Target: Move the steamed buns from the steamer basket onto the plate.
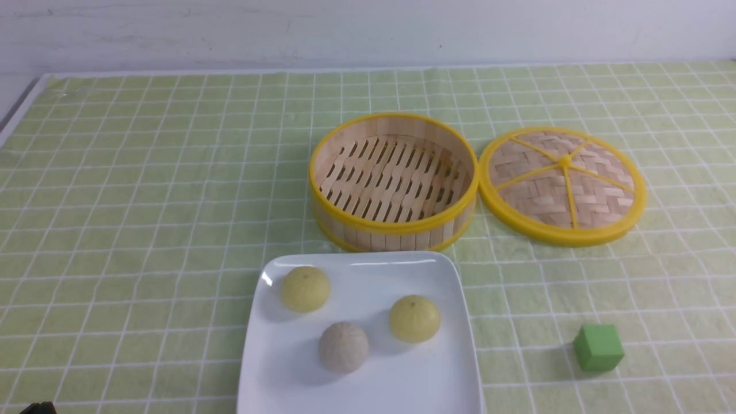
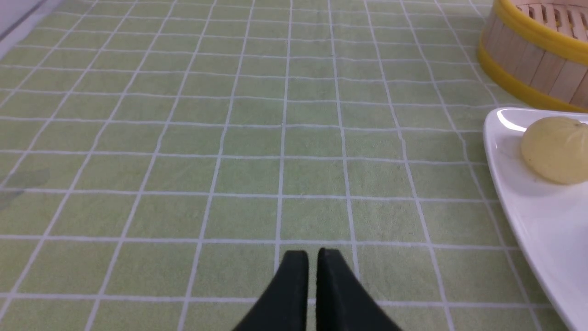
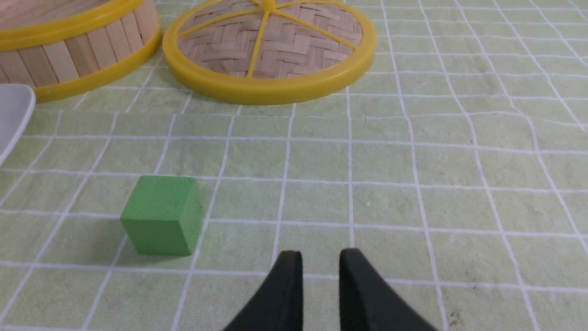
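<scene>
Buns (image 1: 344,346) all on plate (image 1: 368,385); steamer basket (image 1: 394,179) empty.
Our left gripper (image 2: 312,257) nearly closed, right gripper (image 3: 320,258) slightly apart; both hold nothing, plate between them.

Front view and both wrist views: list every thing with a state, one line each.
steamer basket: uncovered, empty
lid: off, flat beside the basket
plate: holding three buns
yellow buns: two, on plate
grey bun: on plate
green cube: on cloth
left end effector: nearly shut, empty
right end effector: slightly open, empty
</scene>
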Controlling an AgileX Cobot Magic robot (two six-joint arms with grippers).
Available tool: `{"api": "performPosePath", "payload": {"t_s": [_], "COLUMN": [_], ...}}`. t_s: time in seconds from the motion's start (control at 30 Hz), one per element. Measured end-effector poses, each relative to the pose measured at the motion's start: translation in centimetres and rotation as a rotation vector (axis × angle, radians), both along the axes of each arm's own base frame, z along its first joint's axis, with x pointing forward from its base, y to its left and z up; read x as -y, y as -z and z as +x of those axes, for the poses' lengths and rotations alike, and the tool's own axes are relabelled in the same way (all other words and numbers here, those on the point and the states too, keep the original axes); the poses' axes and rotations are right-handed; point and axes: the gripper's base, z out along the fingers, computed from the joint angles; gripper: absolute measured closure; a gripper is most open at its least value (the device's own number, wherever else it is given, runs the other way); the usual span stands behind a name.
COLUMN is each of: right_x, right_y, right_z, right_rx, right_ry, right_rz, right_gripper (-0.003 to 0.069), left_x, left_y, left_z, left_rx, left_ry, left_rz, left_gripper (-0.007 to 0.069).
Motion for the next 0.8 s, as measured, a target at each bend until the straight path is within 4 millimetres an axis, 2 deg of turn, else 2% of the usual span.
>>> {"api": "performPosePath", "payload": {"t_s": [0.8], "right_x": [0.00], "right_y": [0.00], "right_z": [0.00], "right_rx": [0.000], "right_ry": [0.000], "right_rz": [0.000], "right_gripper": [0.0484], "left_x": [-0.01], "left_y": [0.01], "left_z": [0.00], "left_rx": [-0.001], "left_ry": [0.000], "left_rz": [0.002], "left_gripper": [0.0551]}}
